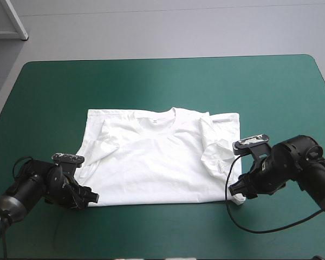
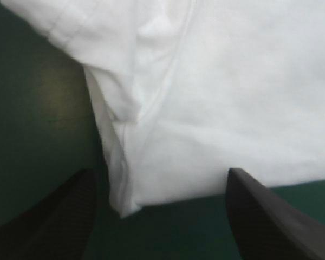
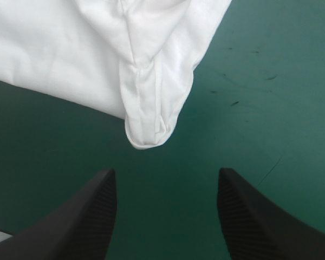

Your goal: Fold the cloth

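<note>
left gripper (image 2: 161,176) fingers wide open, empty, T-shirt (image 1: 157,162) hem corner between them | right gripper (image 3: 165,173) fingers wide open, empty, other hem corner just ahead | T-shirt spread flat mid table (image 1: 151,81), collar toward far edge

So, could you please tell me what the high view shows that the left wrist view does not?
Only the high view: the whole T-shirt spread flat, collar toward the far edge, and the right gripper at its right side. Only the left wrist view: the left gripper open, the shirt's near left corner lying between its fingers, not gripped. Both: white T-shirt on the teal-green cover.
</note>
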